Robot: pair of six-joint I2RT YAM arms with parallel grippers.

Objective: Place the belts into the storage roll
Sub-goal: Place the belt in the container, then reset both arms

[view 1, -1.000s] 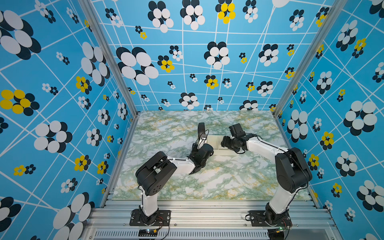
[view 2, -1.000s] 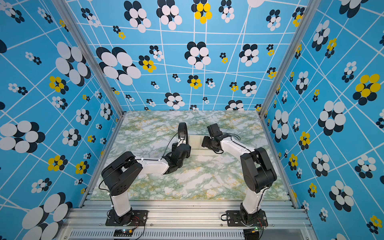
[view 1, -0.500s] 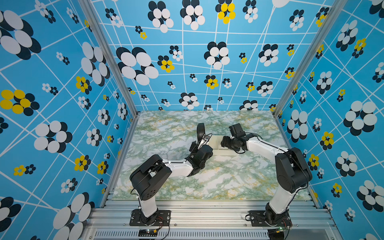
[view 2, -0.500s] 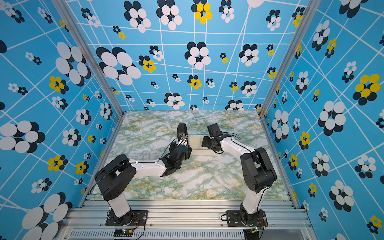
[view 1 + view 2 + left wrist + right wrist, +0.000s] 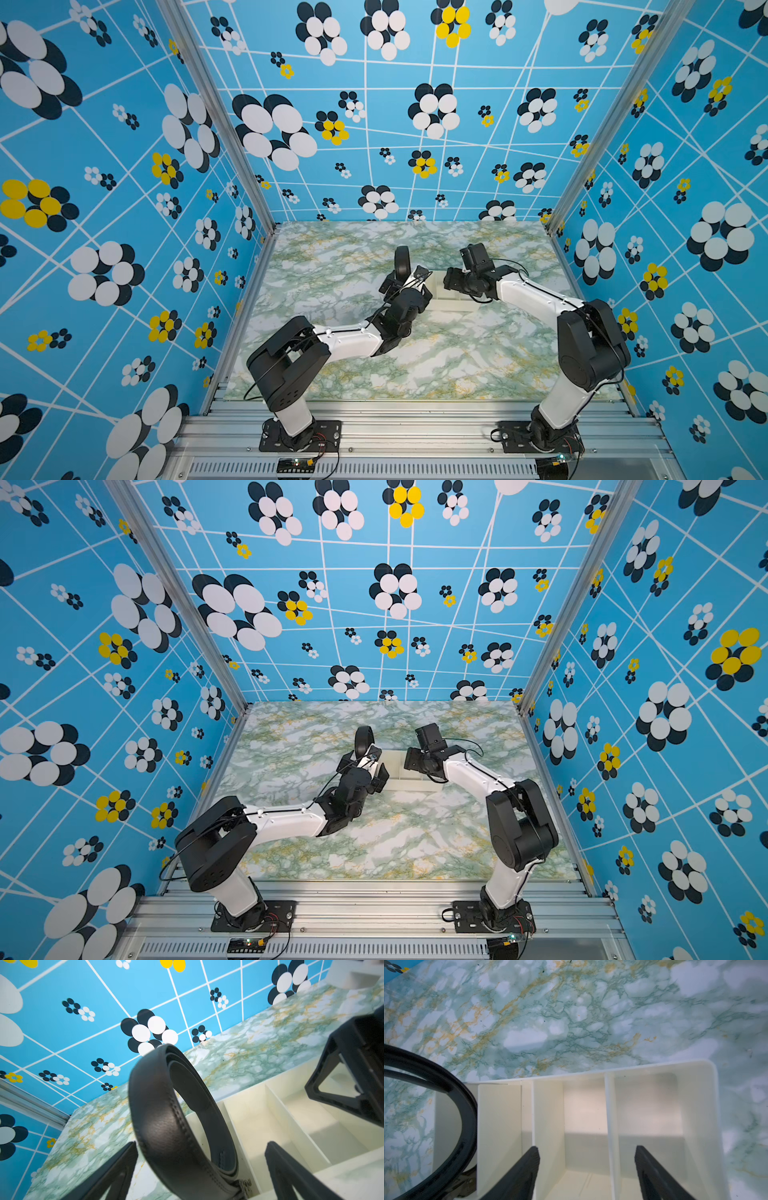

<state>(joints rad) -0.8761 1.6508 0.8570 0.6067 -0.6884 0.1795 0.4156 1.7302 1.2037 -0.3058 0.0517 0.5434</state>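
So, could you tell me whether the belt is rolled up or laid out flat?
Rolled up: the left wrist view shows the belt as a coil of several layers, standing on edge.

The left arm (image 5: 349, 340) and the right arm (image 5: 536, 297) have smooth white link shells dotted with small screws, joined by bulky matte-black joint housings (image 5: 286, 365). Thin black cables (image 5: 505, 262) run along the links, and each arm stands on a black bolted base plate (image 5: 301, 434), with red wires at the left one. The fingers (image 5: 116, 1172) are black, flat and taper to narrow tips.
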